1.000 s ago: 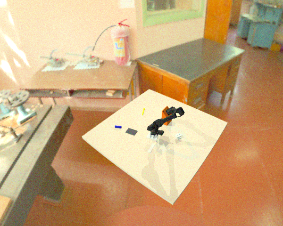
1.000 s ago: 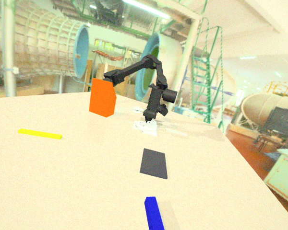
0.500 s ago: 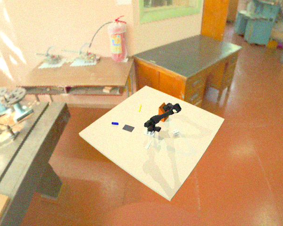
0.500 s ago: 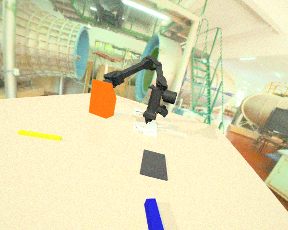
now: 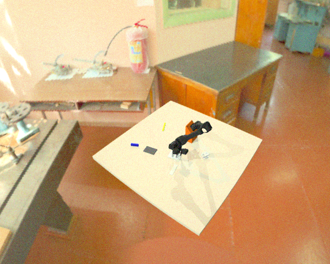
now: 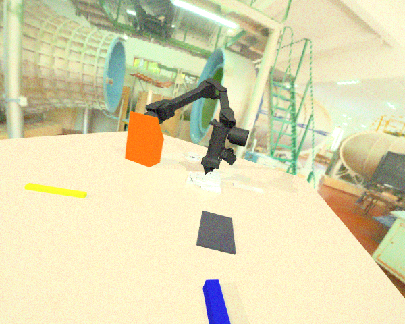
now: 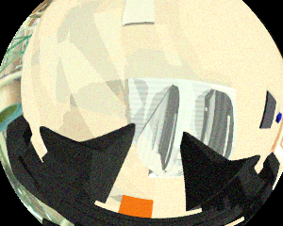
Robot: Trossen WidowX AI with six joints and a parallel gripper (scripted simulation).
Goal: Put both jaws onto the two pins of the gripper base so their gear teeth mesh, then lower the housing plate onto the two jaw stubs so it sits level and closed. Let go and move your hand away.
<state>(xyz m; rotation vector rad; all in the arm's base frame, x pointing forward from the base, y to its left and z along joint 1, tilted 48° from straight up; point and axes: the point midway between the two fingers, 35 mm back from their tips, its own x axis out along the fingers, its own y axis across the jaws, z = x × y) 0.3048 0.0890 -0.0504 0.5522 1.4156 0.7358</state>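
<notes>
My gripper (image 5: 175,154) (image 6: 208,171) (image 7: 158,129) is open, pointing down low over the white gripper base (image 7: 187,96). Two long pale jaws with grey-shaded sides, the left jaw (image 7: 168,124) and the right jaw (image 7: 221,122), stand side by side on the base. The left jaw's near end lies between my fingertips in the wrist view, with no visible grip on it. Pins and gear teeth cannot be made out. A small white part with dark marks (image 5: 205,155) (image 6: 193,156) lies apart on the table; it may be the housing plate.
A white strip (image 5: 173,169) (image 6: 248,187) (image 7: 139,12) lies near the base. An orange block (image 6: 144,139) (image 7: 136,206) stands near the arm. A dark flat plate (image 5: 150,150) (image 6: 217,232), a blue bar (image 5: 134,144) (image 6: 215,301) and a yellow bar (image 5: 164,126) (image 6: 55,190) lie on the table.
</notes>
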